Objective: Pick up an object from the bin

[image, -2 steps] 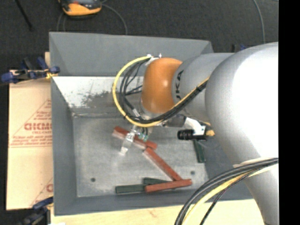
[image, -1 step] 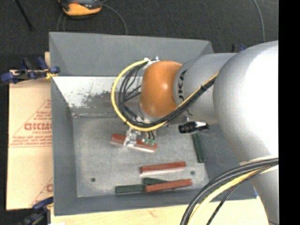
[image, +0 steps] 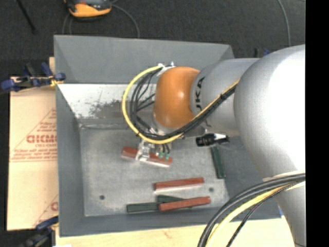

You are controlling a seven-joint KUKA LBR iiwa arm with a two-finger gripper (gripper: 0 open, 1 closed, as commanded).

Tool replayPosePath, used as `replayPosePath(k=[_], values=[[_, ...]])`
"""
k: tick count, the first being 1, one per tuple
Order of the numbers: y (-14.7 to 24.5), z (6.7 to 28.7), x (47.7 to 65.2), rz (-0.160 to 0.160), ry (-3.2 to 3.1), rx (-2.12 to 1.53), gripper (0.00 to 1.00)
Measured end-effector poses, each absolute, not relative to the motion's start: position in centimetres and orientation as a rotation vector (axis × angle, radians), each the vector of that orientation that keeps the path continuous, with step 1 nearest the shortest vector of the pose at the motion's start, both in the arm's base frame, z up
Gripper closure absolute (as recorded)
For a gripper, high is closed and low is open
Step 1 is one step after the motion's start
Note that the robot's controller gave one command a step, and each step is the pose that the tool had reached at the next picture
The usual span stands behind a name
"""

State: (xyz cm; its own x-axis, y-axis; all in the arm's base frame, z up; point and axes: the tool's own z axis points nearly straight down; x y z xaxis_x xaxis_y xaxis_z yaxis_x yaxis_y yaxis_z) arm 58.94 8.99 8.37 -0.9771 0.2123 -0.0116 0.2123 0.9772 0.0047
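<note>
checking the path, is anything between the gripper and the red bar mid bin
Nothing visible: the gripper sits right over the middle of the red bar, and the other long bars lie apart, lower in the view.

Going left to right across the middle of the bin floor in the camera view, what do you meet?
First the left end of a red-brown bar → gripper over its middle → the bar's right end → dark green stick near the right wall.
</note>
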Motion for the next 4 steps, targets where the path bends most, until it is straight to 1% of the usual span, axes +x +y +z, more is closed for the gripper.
replayPosePath(k=[1,2,3,4], values=[[9.0,8.7,58.7,0.002,3.120,0.336,1.00],[8.9,10.8,58.5,-0.001,3.130,0.337,1.00],[8.9,12.6,58.7,0.002,3.122,0.336,1.00],[8.9,13.8,58.8,0.004,3.118,0.336,1.00]])
